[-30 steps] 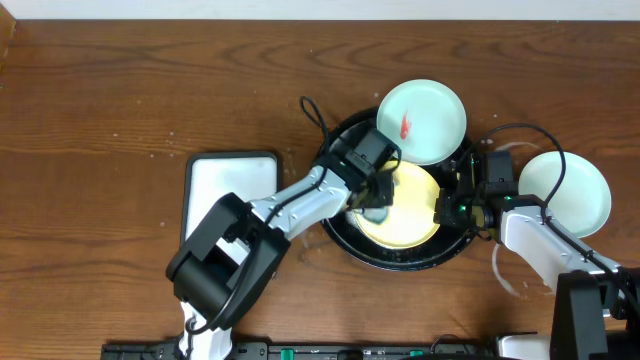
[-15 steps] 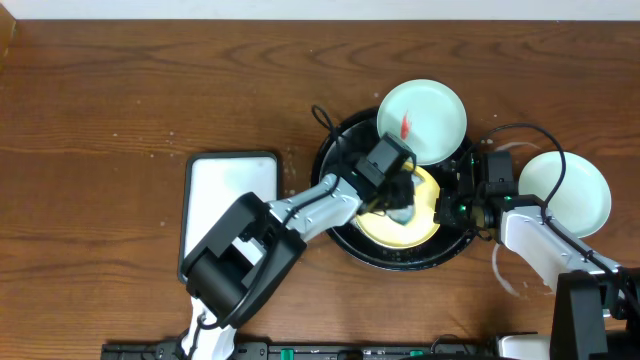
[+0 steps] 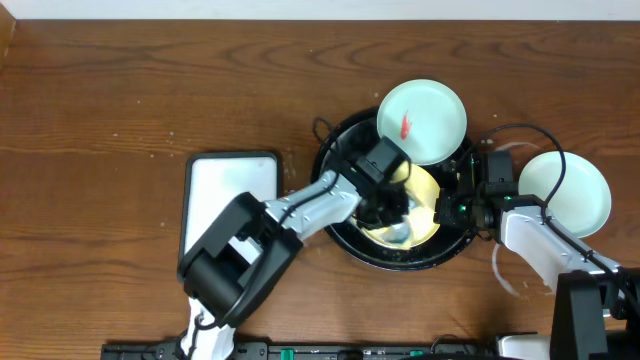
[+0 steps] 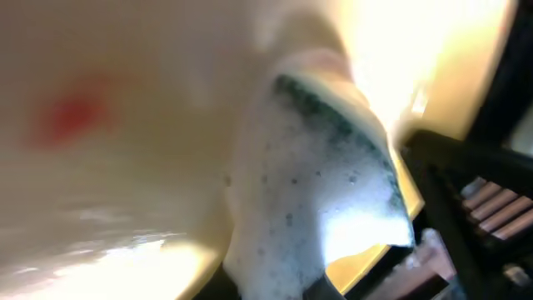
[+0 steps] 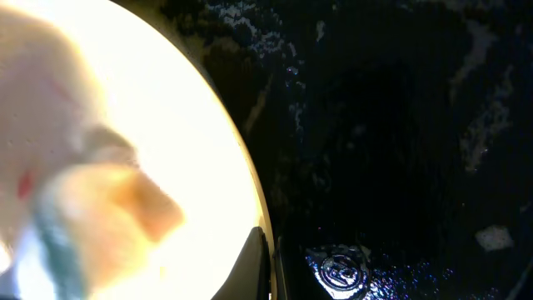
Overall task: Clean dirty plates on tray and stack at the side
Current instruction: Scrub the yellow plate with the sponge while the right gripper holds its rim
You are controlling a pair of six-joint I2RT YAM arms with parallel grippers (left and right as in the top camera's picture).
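A brown wooden table (image 3: pixel 120 100) is carrying a large round black tray (image 3: pixel 400 260), with a round yellow plate (image 3: pixel 425 190) lying inside it. The left arm is reaching in from 7 o'clock, and its left tool (image 3: pixel 392 218) is gripping a foamy green-and-white sponge (image 4: pixel 316 183), pressing it on that plate. The right tool (image 3: pixel 452 208) is pinching the plate's rim at 3 o'clock. A red-smeared mint plate (image 3: pixel 422 122) is overlapping the tray's 1 o'clock rim.

No legible txt, labels or nos. anywhere; embossed mark (image 5: pixel 337 268) on tray (image 5: pixel 400 125) btm unreadable.
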